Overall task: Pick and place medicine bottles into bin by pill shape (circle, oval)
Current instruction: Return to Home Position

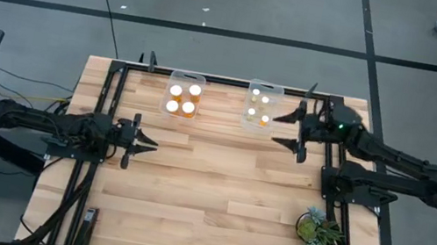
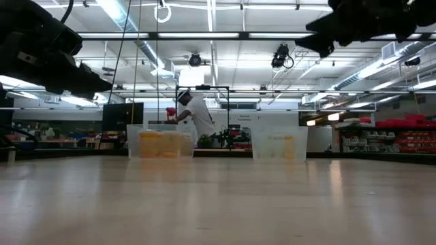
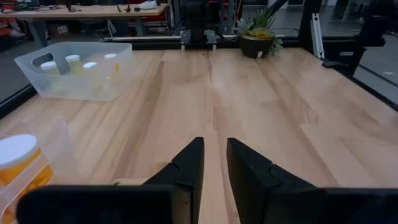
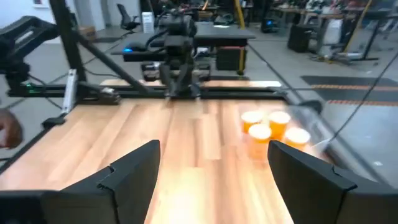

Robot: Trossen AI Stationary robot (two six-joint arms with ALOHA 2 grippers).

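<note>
Table (image 1: 217, 185) middle open, bins (image 1: 189, 76) far edge, plant (image 1: 316, 229) corner

The pale wooden bench (image 2: 218, 204) is stretching away level toward two clear bins that are standing well apart at its far edge. The left bin (image 2: 136, 129) is showing a thick band of orange bottles (image 2: 160, 144) through its wall, while the right bin (image 2: 262, 133) is showing paler bottles (image 2: 281, 147), too blurred to count. Beyond the bench, between the bins, a person (image 2: 199, 114) in a white top is leaning leftward. The left arm (image 2: 41, 51) is hanging dark in the upper left corner and the right arm (image 2: 368, 20) in the upper right, both high above the bench.
</note>
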